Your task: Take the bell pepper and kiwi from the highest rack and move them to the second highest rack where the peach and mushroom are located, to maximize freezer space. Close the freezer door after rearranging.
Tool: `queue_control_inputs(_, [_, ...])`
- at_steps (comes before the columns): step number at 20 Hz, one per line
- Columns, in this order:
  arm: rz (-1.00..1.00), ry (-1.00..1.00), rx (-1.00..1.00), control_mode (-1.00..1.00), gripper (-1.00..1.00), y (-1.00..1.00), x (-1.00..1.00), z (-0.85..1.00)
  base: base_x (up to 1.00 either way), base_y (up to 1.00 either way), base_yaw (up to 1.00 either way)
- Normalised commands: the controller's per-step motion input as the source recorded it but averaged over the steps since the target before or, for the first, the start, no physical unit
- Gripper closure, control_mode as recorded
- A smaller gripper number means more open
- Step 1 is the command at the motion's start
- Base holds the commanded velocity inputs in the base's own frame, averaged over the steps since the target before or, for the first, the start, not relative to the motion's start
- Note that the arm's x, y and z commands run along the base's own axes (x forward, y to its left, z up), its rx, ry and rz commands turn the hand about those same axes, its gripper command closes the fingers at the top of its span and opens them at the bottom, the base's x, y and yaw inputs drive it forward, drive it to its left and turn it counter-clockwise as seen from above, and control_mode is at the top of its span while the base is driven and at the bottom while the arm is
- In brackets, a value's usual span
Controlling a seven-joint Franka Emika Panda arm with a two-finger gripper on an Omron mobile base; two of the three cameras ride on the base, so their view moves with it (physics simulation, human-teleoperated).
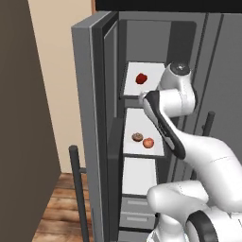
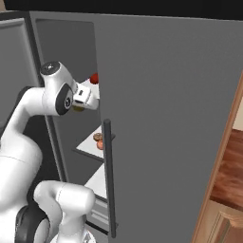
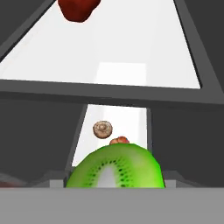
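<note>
Claw of mine pinches the kiwi at the bottom middle; it looks soft and slippery, so I hold its sides gently.

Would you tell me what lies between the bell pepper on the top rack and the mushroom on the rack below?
In the hand view, bare white shelf and its dark front edge separate the bell pepper from the mushroom.

A home kitchen is showing here: a tall grey freezer is standing open with white shelves carrying produce, beside beige walls, wooden flooring and brown cabinetry.
</note>
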Motion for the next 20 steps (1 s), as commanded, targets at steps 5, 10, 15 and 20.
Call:
queue_control_inputs(5, [0.13, 0.01, -0.07, -1.0, 1.0, 0.03, -0.51, -0.57, 0.0, 0.0, 0.0])
queue_control_inputs(10, [0.09, 0.01, -0.11, -1.0, 1.0, 0.0, -0.05, -0.76, 0.0, 0.0, 0.0])
queue_control_inputs(15, [0.03, 0.0, -0.08, -1.0, 1.0, 0.0, 0.33, -0.59, 0.0, 0.0, 0.0])
queue_control_inputs(20, [0.02, 0.06, 0.0, -1.0, 1.0, 0.0, 0.59, -0.46, 0.0, 0.0, 0.0])
